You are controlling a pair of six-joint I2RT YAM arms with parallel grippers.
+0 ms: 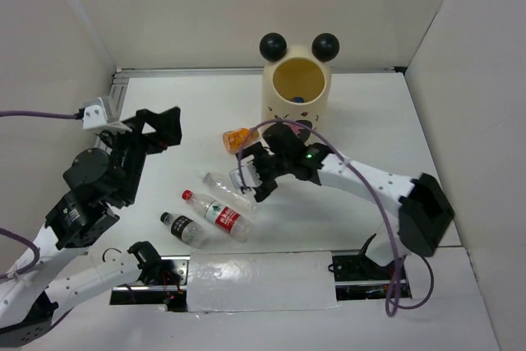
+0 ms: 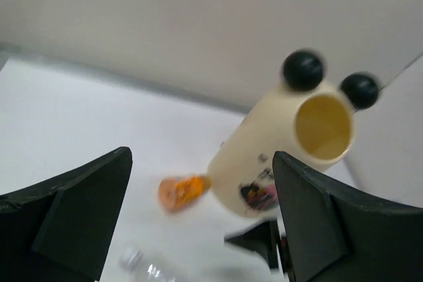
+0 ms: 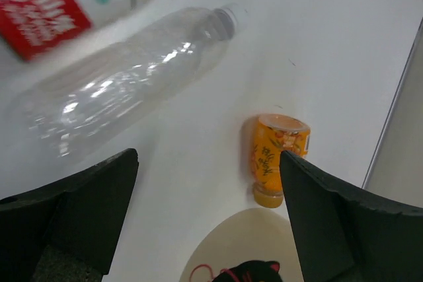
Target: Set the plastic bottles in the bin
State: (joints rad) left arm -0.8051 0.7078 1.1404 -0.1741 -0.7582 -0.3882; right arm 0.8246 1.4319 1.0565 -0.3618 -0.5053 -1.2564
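Note:
The bin (image 1: 296, 92) stands at the back centre, with something small and blue inside. A short orange bottle (image 1: 237, 139) lies just left of its base. A clear bottle (image 1: 226, 189), a red-white labelled bottle (image 1: 219, 216) and a black-labelled bottle (image 1: 182, 228) lie in front. My right gripper (image 1: 249, 177) is open and empty above the clear bottle; its wrist view shows the orange bottle (image 3: 277, 156), the clear bottle (image 3: 125, 84) and the bin's edge (image 3: 225, 246). My left gripper (image 1: 168, 129) is open and empty at the left, facing the bin (image 2: 277, 156) and the orange bottle (image 2: 182, 191).
White walls close in the table on the left, back and right. The right arm's purple cable (image 1: 374, 195) loops over the table to its base (image 1: 423, 215). A foil-covered strip (image 1: 255, 281) runs along the near edge.

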